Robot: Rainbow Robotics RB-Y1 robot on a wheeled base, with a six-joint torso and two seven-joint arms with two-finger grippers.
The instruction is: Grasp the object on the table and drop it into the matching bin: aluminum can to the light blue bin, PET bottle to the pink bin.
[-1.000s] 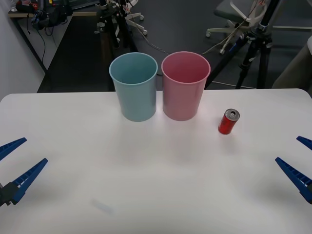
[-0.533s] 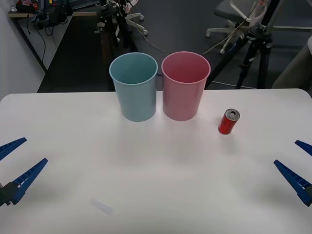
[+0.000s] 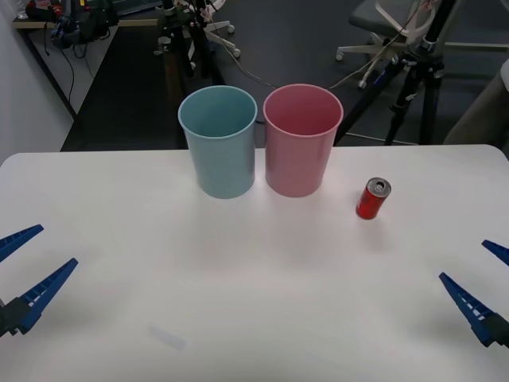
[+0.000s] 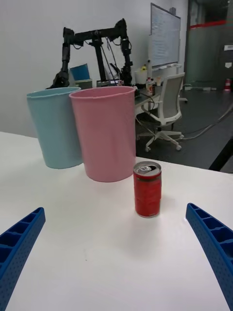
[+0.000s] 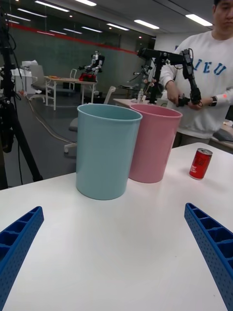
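Stood upright on the white table (image 3: 254, 318), the red aluminum can (image 3: 373, 198), silver top and pull tab showing, to the right of the pink bin (image 3: 302, 140) and apart from it. Sat side by side near the table's far edge, light blue bin (image 3: 219, 142) and pink bin, almost touching. Hovered at the left edge, the left gripper (image 3: 22, 270), fingers spread wide, holding nothing. Hung at the right edge, the right gripper (image 3: 485, 282), likewise spread and empty, well short of the can. Beyond the table: dark floor, an office chair (image 3: 390, 24), a black tripod (image 3: 421, 72), cables.
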